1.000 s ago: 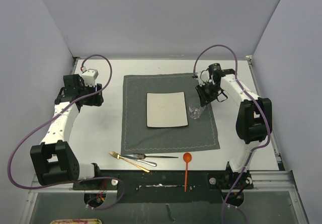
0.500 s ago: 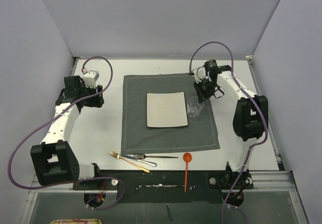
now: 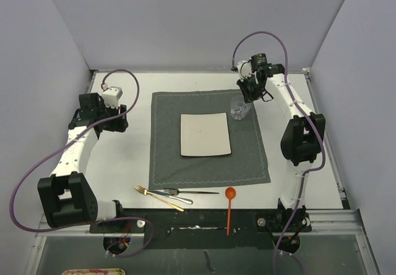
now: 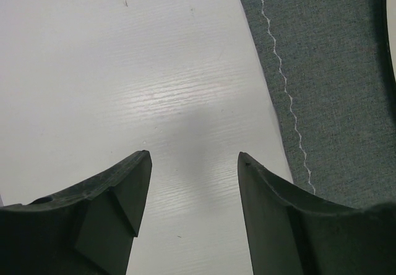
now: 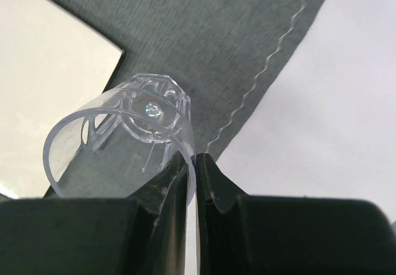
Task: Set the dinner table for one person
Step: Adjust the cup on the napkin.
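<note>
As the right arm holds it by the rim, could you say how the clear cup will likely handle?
The clear cup looks thin-walled and empty, so probably light. The right end effector pinches one wall, so it may pivot or slip. Round-sided, it could roll if tipped.

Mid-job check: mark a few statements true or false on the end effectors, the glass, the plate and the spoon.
The right end effector is shut on the rim of the clear glass. True.
The left end effector holds a fork. False: it is open and empty above the dinner table.
The plate lies on the placemat. True.
The orange spoon lies on the placemat. False: it lies off it, toward the near edge.
</note>
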{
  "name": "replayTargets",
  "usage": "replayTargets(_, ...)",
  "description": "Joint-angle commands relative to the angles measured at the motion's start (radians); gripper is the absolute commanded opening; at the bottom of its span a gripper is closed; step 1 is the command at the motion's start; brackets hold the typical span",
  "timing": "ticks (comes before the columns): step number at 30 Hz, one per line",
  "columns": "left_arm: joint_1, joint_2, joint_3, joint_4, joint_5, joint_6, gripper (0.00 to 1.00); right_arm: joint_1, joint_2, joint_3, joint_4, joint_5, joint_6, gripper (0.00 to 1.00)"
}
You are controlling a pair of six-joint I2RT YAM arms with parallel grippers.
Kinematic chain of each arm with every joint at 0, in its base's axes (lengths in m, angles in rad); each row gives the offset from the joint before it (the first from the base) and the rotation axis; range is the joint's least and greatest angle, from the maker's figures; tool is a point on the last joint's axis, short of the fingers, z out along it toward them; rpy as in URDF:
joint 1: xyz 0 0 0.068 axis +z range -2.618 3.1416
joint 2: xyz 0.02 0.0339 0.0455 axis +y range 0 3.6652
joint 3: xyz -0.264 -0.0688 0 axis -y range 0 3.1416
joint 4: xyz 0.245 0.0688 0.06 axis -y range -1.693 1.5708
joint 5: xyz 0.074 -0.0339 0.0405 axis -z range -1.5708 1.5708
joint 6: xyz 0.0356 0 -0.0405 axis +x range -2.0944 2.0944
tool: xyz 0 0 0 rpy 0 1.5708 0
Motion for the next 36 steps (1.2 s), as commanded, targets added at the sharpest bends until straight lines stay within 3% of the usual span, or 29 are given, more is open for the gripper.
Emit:
replayTargets(1, 0.005, -0.005, 0.008, 0.045, 0.034, 0.012, 0.56, -0.004, 0.047, 0.132, 0.01, 0.052, -0.008, 0.0)
replayTargets(23, 0.0, 0.026, 0.016, 0.023, 0.053, 0.034, 0.57, -0.038, 0.29, 0.472, 0.019, 0.026, 0.021, 0.0)
replayTargets(36, -0.024, 0.063, 0.032, 0.008, 0.039, 0.049, 0.57, -0.041, 0.349, 0.498, 0.015, -0.01, 0.045, 0.0)
